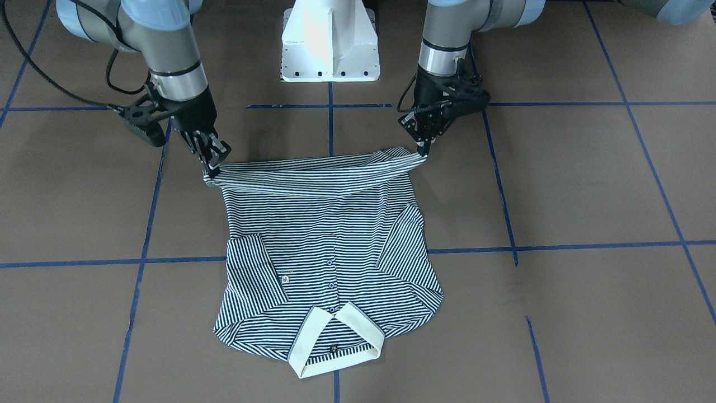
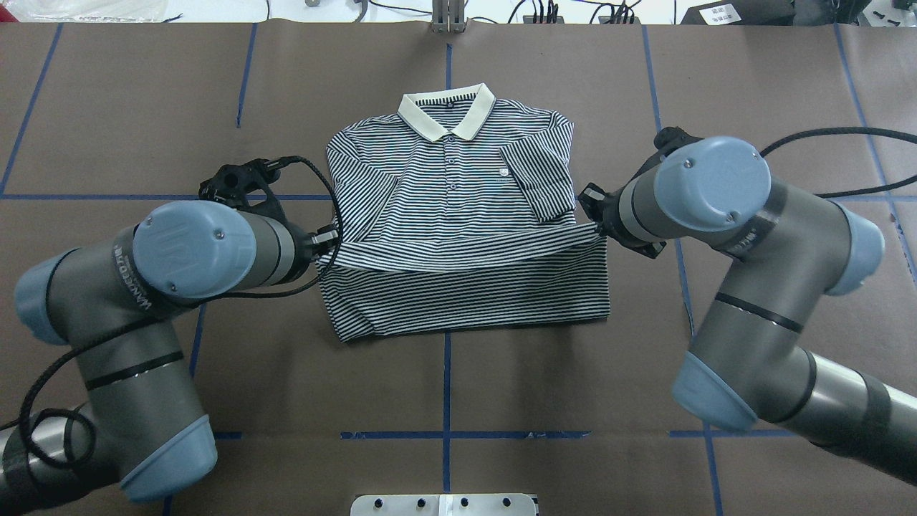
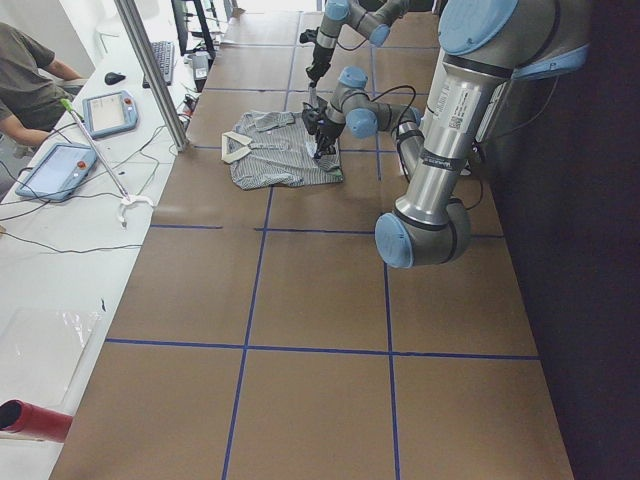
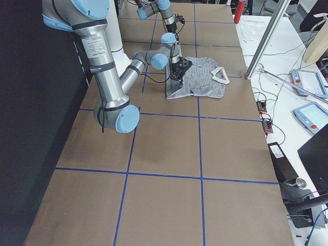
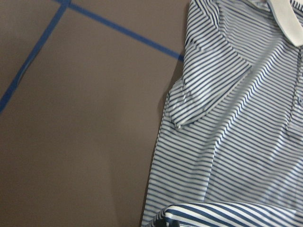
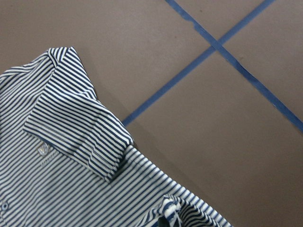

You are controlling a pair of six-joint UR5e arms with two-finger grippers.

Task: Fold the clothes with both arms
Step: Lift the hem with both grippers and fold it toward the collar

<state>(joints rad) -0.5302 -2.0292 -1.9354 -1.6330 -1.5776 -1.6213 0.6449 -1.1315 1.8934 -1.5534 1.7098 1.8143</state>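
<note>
Striped polo shirt (image 2: 458, 186), laid on bench (image 1: 587, 184), collar (image 2: 446, 115) at far side. Corners of hem (image 1: 319, 172) were clamped by left end effector (image 1: 423, 150) and right end effector (image 1: 214, 167). Lift was judged best carried level, taut, toward collar.

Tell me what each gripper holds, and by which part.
Both hold the polo shirt by its bottom hem: the left gripper pinches one hem corner, the right gripper the other.
</note>
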